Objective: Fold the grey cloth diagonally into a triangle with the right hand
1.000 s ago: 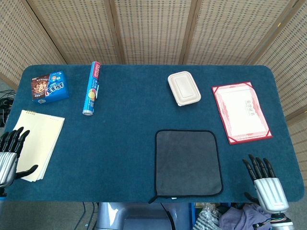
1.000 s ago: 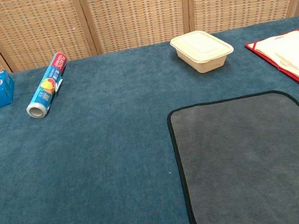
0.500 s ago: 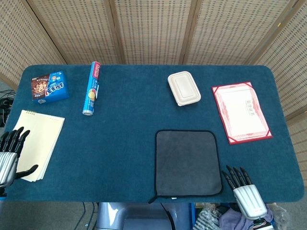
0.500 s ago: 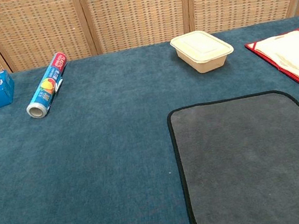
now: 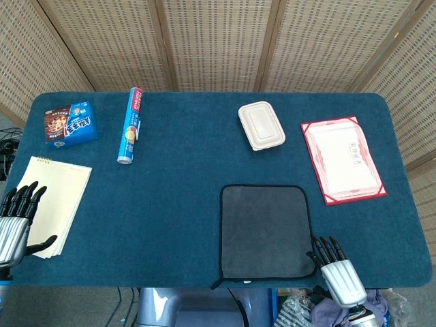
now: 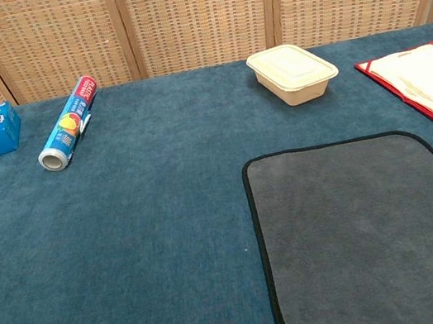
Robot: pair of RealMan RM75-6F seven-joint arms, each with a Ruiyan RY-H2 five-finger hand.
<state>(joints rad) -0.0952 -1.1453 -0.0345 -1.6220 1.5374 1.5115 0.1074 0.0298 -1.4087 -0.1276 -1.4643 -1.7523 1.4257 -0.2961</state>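
Head view: grey cloth [image 5: 266,231] flat, nearly square, right hand [image 5: 334,268] spread beside its corner

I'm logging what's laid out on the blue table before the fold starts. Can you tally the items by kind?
Cloths: 1, the grey black-edged cloth
Food packaging: 3, the blue cookie box, blue wrap roll, beige lidded container
Paper goods: 2, the pale yellow notepad, red-bordered certificate folder
Total: 6
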